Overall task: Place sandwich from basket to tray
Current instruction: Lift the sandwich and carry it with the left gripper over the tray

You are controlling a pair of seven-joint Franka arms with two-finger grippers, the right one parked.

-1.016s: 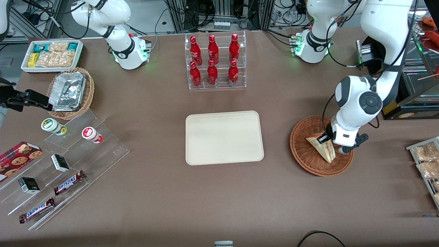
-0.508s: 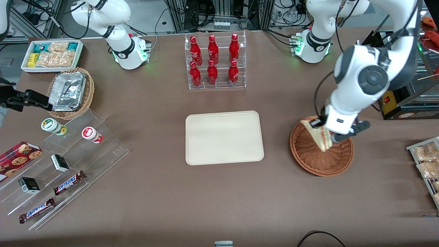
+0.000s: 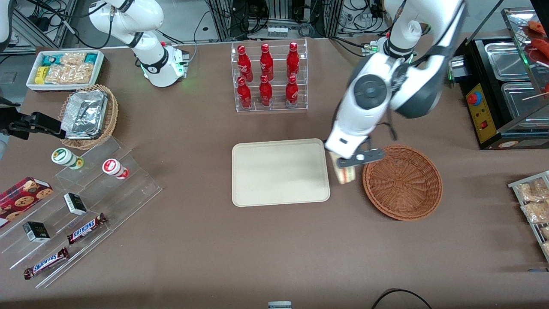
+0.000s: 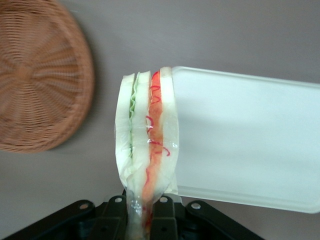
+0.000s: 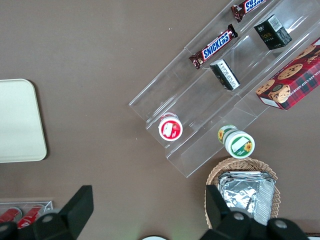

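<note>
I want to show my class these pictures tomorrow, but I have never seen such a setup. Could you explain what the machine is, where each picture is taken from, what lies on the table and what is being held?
These are robot arms on a brown table. One picture looks at them from the front; the other two come from cameras on their wrists. The working arm's gripper is shut on a wrapped sandwich, held in the air between the round wicker basket and the cream tray. The basket has nothing in it and the tray is bare. Also on the table are a rack of red bottles, chocolate bars on clear steps, and a lighter basket holding foil trays.

brown table [image 3: 206,240] under tray [image 3: 279,171], basket [image 3: 403,182]
</note>
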